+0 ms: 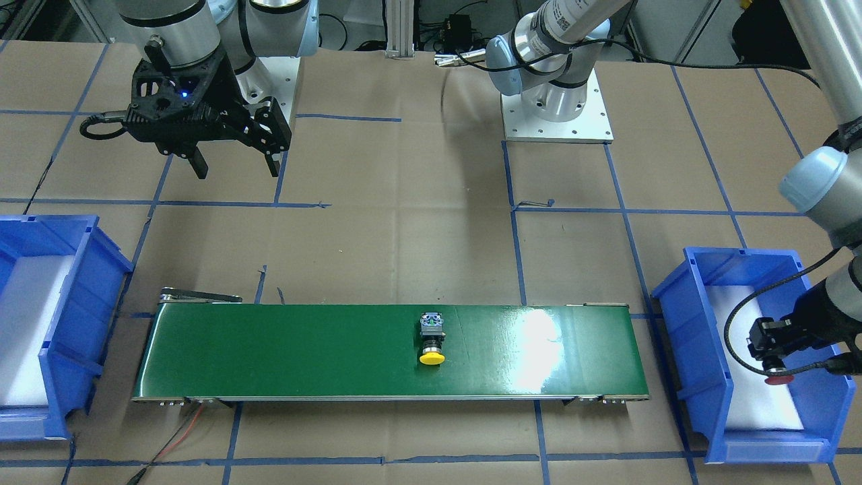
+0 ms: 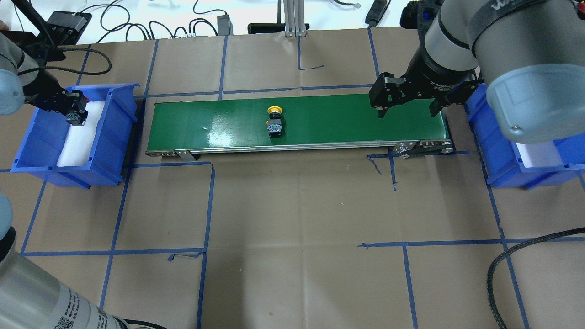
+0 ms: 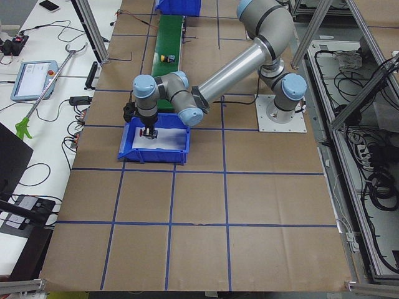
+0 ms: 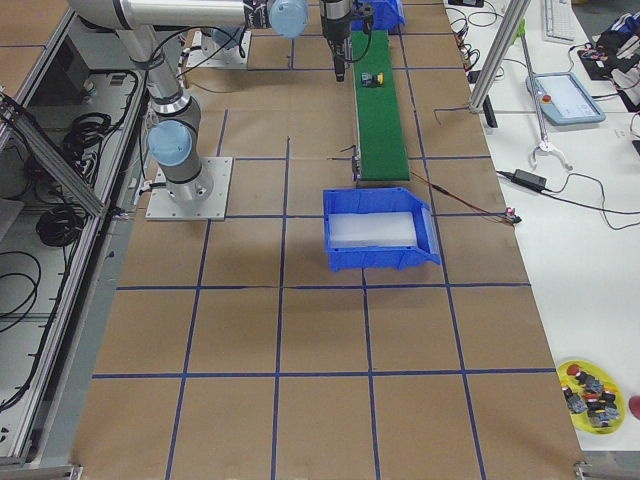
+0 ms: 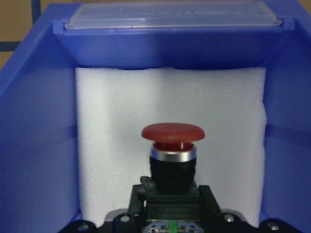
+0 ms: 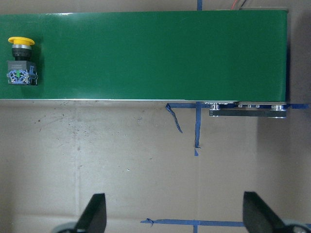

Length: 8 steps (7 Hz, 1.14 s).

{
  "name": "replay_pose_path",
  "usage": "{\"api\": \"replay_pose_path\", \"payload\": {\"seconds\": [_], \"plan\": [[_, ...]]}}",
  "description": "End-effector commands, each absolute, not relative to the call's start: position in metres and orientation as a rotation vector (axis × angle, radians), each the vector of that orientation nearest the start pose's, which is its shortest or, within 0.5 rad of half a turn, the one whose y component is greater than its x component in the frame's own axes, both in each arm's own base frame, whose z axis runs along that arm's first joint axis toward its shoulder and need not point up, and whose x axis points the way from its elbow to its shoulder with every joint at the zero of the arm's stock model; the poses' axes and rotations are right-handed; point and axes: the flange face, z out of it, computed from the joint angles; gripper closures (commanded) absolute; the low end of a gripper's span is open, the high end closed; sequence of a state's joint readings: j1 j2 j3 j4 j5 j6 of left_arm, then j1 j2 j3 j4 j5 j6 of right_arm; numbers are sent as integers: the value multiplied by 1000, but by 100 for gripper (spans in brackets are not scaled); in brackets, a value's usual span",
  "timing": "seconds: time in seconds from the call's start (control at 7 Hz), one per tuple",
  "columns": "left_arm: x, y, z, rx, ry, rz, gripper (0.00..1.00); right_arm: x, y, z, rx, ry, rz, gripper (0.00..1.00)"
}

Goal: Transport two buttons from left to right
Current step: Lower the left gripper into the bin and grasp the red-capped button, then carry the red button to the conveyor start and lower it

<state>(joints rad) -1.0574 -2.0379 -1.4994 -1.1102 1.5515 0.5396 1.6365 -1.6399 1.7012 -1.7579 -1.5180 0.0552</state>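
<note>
The yellow button (image 1: 432,340) lies on its side near the middle of the green conveyor belt (image 1: 303,350); it also shows in the overhead view (image 2: 274,121) and in the right wrist view (image 6: 20,60). My left gripper (image 1: 774,357) is inside the blue bin (image 1: 680,316) on my left. It is shut on the red button (image 5: 172,141), holding it by its rear block just above the white foam. My right gripper (image 2: 406,98) is open and empty, hovering over the table beside the belt's right end, well apart from the yellow button.
A second blue bin (image 2: 502,160) with white foam stands past the belt's right end, partly under my right arm. Blue tape lines cross the brown table. A yellow plate (image 4: 590,395) with several spare buttons sits on a side table.
</note>
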Motion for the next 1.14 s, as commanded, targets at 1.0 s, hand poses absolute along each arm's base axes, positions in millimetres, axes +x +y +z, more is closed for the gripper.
{"api": "replay_pose_path", "payload": {"seconds": [1.0], "plan": [[22, -644, 382, 82, 3162, 15, 85, 169, -463, 476, -19, 3076, -188, 0]]}}
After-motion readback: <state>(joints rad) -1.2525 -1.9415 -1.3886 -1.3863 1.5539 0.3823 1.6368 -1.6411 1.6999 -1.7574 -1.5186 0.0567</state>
